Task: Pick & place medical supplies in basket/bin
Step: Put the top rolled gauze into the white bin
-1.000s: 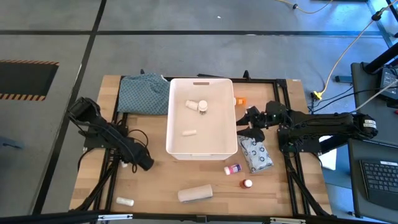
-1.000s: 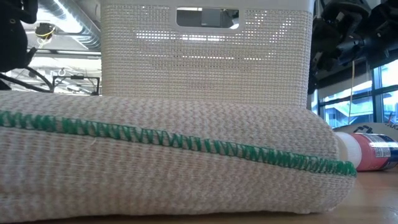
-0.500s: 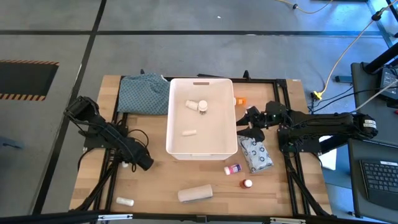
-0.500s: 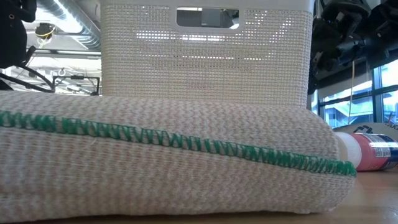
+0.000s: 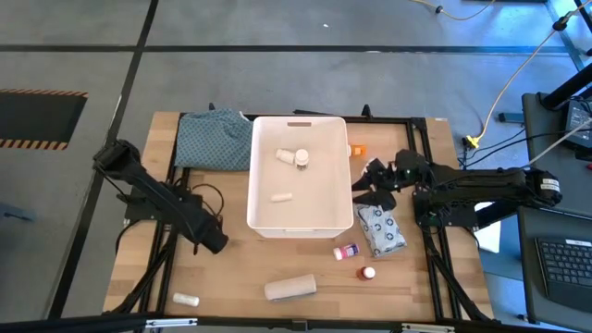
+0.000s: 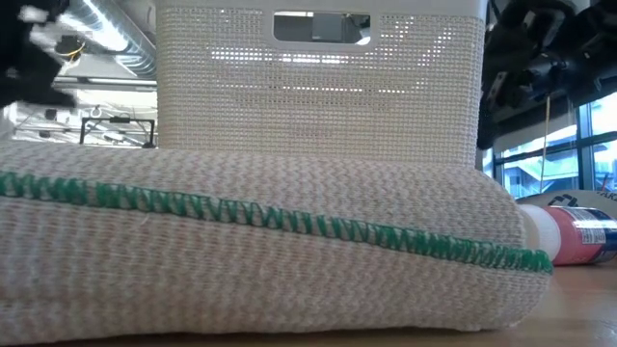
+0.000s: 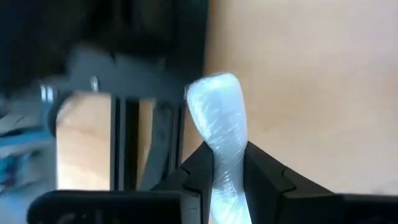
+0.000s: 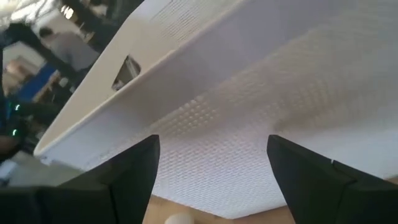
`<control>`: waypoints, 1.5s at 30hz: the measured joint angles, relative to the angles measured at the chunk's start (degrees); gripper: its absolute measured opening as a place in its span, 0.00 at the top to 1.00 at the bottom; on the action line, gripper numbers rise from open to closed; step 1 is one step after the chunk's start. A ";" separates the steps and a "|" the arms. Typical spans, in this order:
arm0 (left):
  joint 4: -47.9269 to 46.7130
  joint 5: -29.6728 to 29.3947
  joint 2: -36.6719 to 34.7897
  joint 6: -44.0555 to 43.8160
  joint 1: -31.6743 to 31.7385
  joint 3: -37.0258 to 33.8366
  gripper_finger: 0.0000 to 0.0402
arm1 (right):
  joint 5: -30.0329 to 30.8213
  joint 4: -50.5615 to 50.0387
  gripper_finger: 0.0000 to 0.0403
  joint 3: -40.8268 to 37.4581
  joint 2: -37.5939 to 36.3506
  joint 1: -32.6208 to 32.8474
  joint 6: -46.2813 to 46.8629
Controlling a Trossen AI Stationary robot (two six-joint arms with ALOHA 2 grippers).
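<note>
The left end effector [image 7: 225,180] is clenched on a small white roll [image 7: 219,124], which stands out forward from between its two dark fingers [image 7: 264,174]. In the high view this end effector [image 5: 209,242] sits low over the wooden surface [image 5: 222,287], left of the white bin [image 5: 254,199], with a black frame rail beside it. Its arm stretches back diagonally toward the surface's left edge.

The right end effector [image 5: 368,188] hangs just beside the bin's right wall with its fingers spread and nothing between them; in its wrist view the fingers [image 8: 314,183] frame the perforated white wall [image 8: 249,112]. Its arm reaches in level from the right.

Inside the bin lie three white pieces: a roll touching a small capped bottle near the handle-slot end and one short tube [image 5: 281,196] nearer the middle. Just in front of the right end effector lies one grey-patterned packet [image 5: 381,230]. Beyond that are two small bottles, one pink and one red, both with white caps. An orange item [image 5: 357,149] shows behind the right end effector, by the bin's far corner. One beige roll [image 5: 290,288] lies near the front edge; in the low view it fills the foreground and hides most of the surface. One small white tube [image 5: 186,300] lies at the front left, well apart from the left end effector. A teal patterned cloth [image 5: 213,141] touches the bin's left wall.
</note>
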 joint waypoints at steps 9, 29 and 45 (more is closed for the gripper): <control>-9.37 -41.06 -7.15 2.45 0.93 15.35 0.84 | 0.13 -4.25 0.26 0.00 0.00 -4.59 5.41; 42.34 -31.62 -6.84 98.93 29.68 31.62 0.85 | 4.10 -13.66 0.26 0.91 0.01 -9.18 3.66; 38.98 2.16 14.42 109.37 42.71 31.54 0.85 | 20.70 -64.05 0.26 32.67 0.29 -13.96 -6.67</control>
